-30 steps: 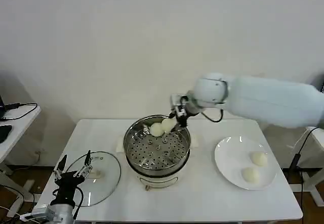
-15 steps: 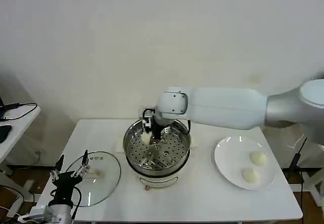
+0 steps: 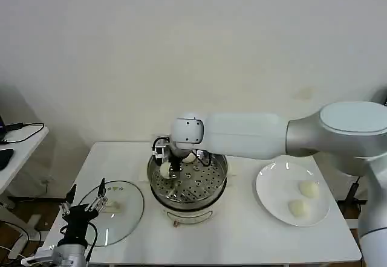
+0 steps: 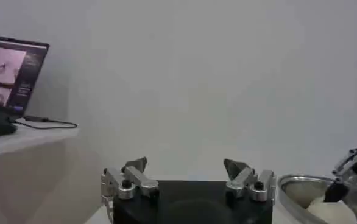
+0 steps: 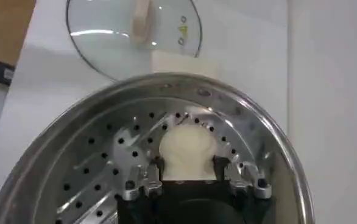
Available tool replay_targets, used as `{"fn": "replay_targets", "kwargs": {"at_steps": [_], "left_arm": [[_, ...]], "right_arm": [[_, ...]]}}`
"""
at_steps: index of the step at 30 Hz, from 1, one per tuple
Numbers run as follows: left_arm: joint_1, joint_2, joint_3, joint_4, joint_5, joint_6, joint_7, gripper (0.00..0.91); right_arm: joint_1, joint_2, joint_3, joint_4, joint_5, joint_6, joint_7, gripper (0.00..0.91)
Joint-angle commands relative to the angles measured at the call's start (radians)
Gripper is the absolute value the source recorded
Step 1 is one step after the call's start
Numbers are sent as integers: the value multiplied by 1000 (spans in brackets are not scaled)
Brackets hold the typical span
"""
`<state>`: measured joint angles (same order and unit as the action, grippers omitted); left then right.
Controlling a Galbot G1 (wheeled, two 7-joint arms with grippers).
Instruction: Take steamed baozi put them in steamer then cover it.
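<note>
My right gripper [image 3: 165, 169] jaws clamp a baozi [image 5: 186, 151] directly over the steamer [image 3: 215, 179] tray's left side; straight down releases it. Left gripper [image 3: 84, 206] idle, jaws apart.

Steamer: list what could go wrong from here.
The right pincer grips a bun low over the steamer tray, close to the left wall; it may clip the rim on release. Another bun sits just behind and could get nudged. Two buns wait on the plate; the lid is off.
</note>
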<state>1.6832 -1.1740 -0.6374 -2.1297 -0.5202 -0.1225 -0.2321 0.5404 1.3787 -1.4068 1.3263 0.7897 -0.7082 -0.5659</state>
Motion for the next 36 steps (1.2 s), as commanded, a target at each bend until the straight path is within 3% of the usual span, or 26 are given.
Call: {"fn": "replay_targets", "kwargs": {"at_steps": [1, 4, 5, 14, 20, 24, 28, 29, 36], "left_arm": [[0, 3, -1, -5, 0, 1, -1, 907], [2, 1, 0, -8, 1, 1, -1, 907], [3, 0, 0, -8, 1, 0, -1, 907], [9, -3, 1, -15, 4, 5, -6, 907], [7, 4, 7, -23, 0, 18, -12, 907], [5, 9, 11, -32, -8, 33, -16, 907], [4, 17, 23, -39, -12, 54, -19, 907], [3, 18, 28, -45, -10, 60, -20, 907], [3, 20, 83, -54, 38, 81, -24, 907]], "right_arm": [[-20, 37, -4, -38, -7, -13, 7, 544], [-24, 36, -5, -38, -18, -13, 4, 554], [-24, 35, -5, -39, -22, -12, 3, 907], [-15, 15, 8, -24, -50, -5, -6, 907], [75, -56, 41, 54, -20, -14, 6, 907], [176, -188, 24, 183, -39, 11, -18, 907], [282, -384, -60, 340, -168, 74, -86, 907], [306, -468, -86, 374, -221, 97, -111, 907], [284, -832, -92, 463, -433, 260, -215, 907]]}}
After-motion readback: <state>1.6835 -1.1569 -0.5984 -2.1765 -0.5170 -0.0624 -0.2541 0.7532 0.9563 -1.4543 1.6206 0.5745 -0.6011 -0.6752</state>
